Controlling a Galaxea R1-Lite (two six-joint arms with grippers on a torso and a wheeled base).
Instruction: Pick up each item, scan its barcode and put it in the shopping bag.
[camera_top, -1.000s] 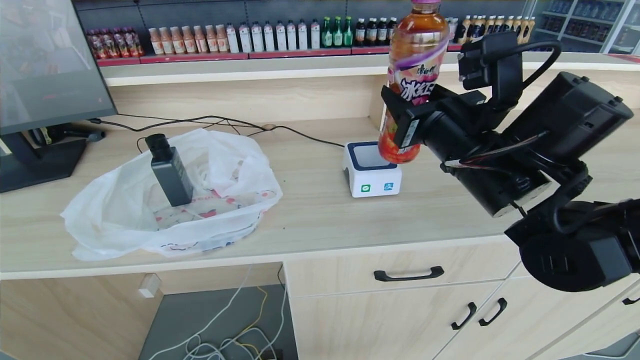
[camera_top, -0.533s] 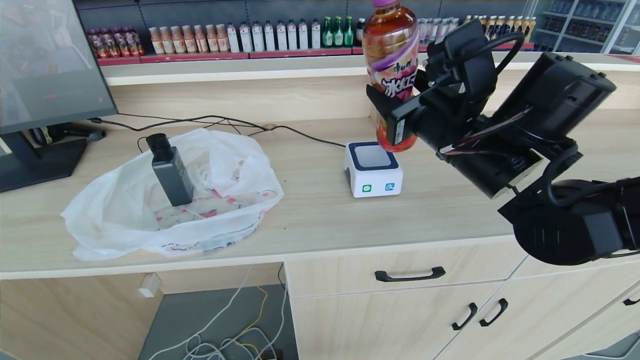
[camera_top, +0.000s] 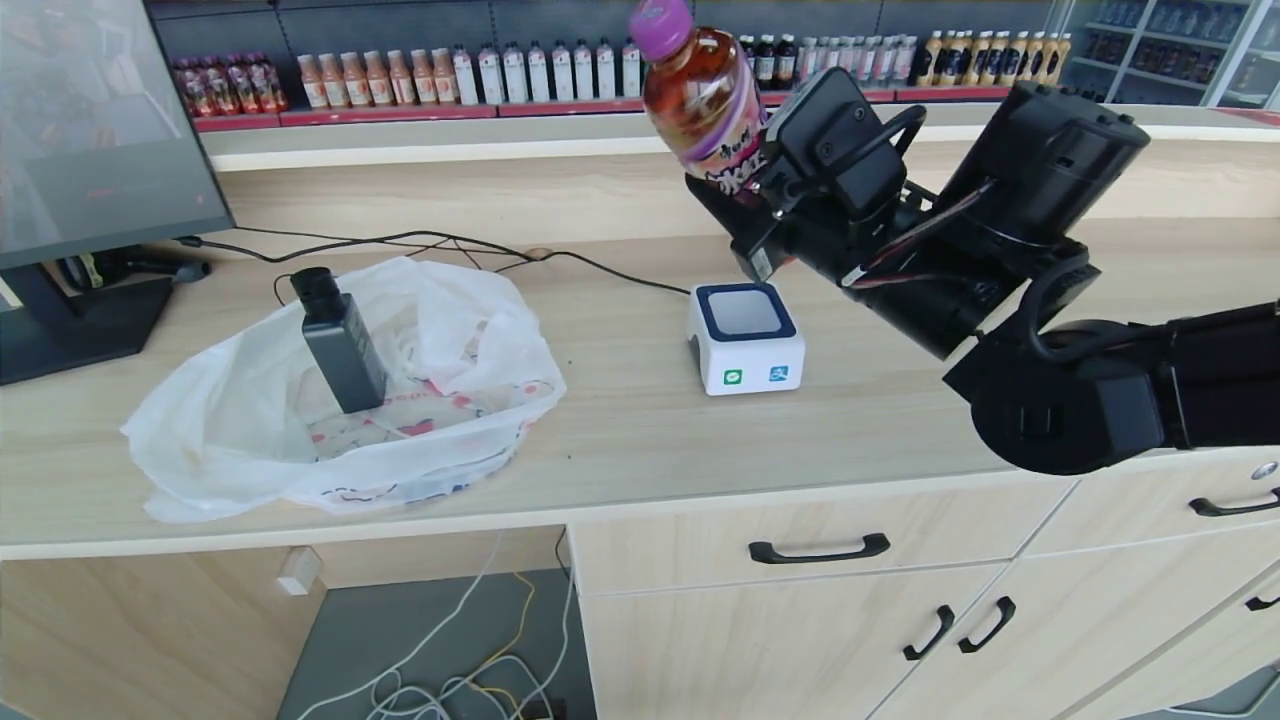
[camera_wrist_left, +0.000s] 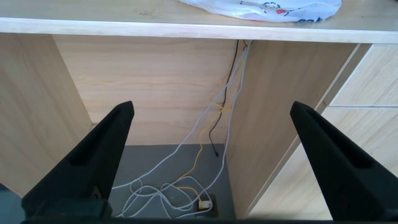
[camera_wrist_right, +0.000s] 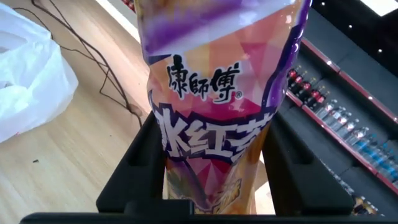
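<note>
A tea bottle (camera_top: 698, 105) with a purple cap and amber drink is held in the air, tilted with its cap toward the left. My right gripper (camera_top: 742, 205) is shut on its labelled middle, above and just behind the white scanner (camera_top: 745, 338). The right wrist view has the bottle's label (camera_wrist_right: 217, 93) between two black fingers (camera_wrist_right: 140, 158). To the left, the white shopping bag (camera_top: 230, 430) lies open on the counter with a dark grey bottle (camera_top: 342, 345) standing in it. My left gripper (camera_wrist_left: 211, 162) is held open in front of the counter, higher than its top, holding nothing.
A monitor (camera_top: 95, 130) stands at the far left, with black cables (camera_top: 400, 240) running behind the bag to the scanner. A raised ledge and drink shelves (camera_top: 500, 75) close off the back. Bare counter (camera_top: 640, 430) lies between bag and scanner. Drawers (camera_top: 815, 548) sit below.
My right arm has carried the tea bottle up and to the left, from beside the scanner's right to above and behind it. The bottle has tipped from upright to leaning left.
</note>
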